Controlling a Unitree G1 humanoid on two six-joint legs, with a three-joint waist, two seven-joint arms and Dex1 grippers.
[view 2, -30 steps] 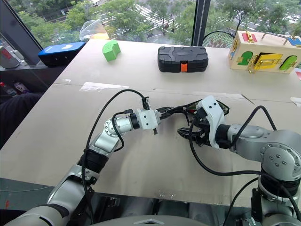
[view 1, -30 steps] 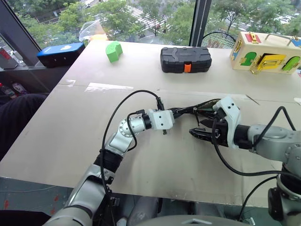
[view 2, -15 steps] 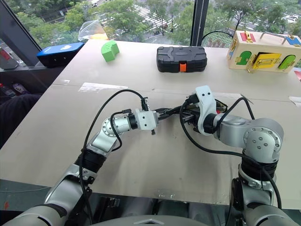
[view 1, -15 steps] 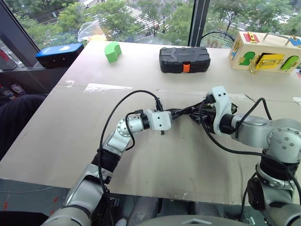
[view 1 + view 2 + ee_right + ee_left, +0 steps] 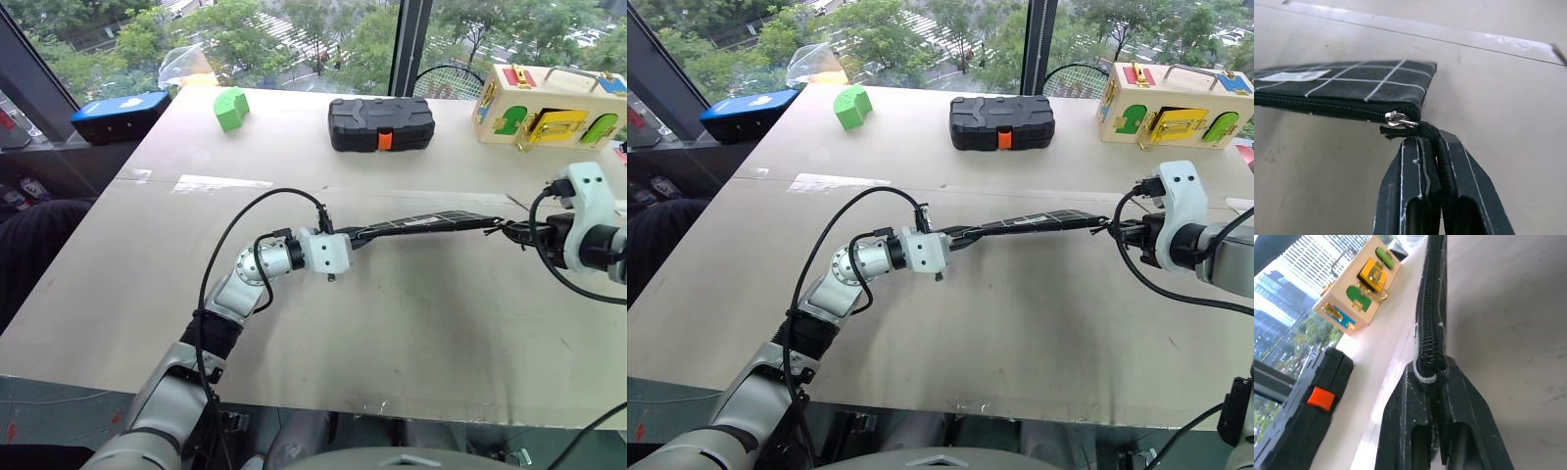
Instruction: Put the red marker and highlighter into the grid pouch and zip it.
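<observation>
I have the pouch [image 5: 1034,222] stretched flat between both arms, above the middle of the table [image 5: 1019,323], its zipper edge facing me. My left gripper [image 5: 1436,382] is clenched on the pouch's left end; in the left wrist view the zipper teeth run straight up out of the pinched fingers [image 5: 1405,431]. My right gripper [image 5: 1426,134] is off to the right, clamped on the black zipper cord [image 5: 1432,134], with the silver slider [image 5: 1397,119] sitting at the pouch's right corner just beside the fingertips. From that wrist I see the white grid lines and the small white label [image 5: 1295,75] on the upper face, and the zipper along that edge looks closed up to the slider. I can't see the marker or the highlighter. At the far edge of the table sit a green block [image 5: 851,105], a black case [image 5: 1001,121] with an orange latch, and a wooden latch box [image 5: 1171,102]; a blue device [image 5: 747,110] rests on the ledge at far left.
</observation>
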